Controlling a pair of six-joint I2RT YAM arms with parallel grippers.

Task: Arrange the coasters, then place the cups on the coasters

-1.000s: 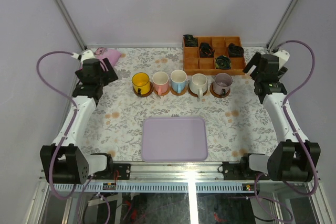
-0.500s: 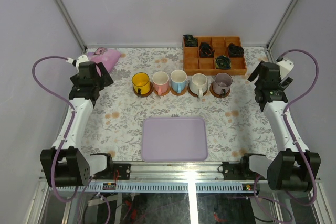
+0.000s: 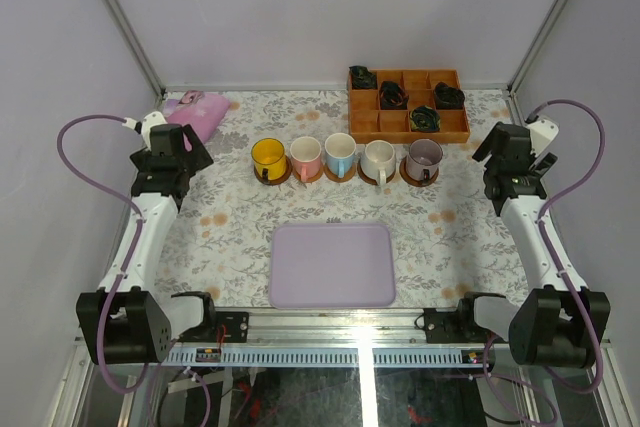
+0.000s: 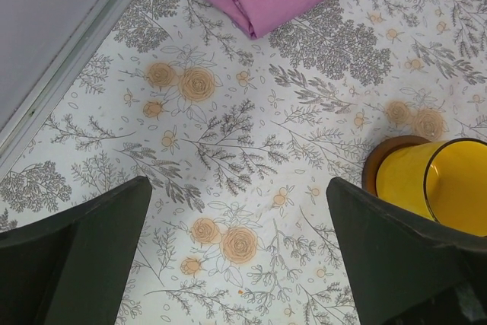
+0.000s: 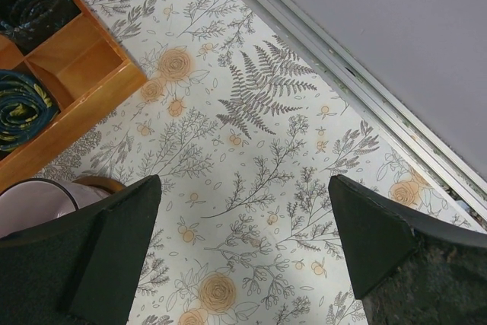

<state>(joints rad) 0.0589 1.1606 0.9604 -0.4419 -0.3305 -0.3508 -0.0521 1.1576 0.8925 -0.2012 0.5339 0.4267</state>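
All five cups are seated on the coasters, in a row at 12 o'clock of the lavender tray, so the task is judged complete. The left gripper, at 9 o'clock of the row, and the right gripper, at 3 o'clock, are spread wide and empty.

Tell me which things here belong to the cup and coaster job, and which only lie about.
Job: five cups, the coasters under them.
Lying about: purple tray, wooden box, pink cloth.
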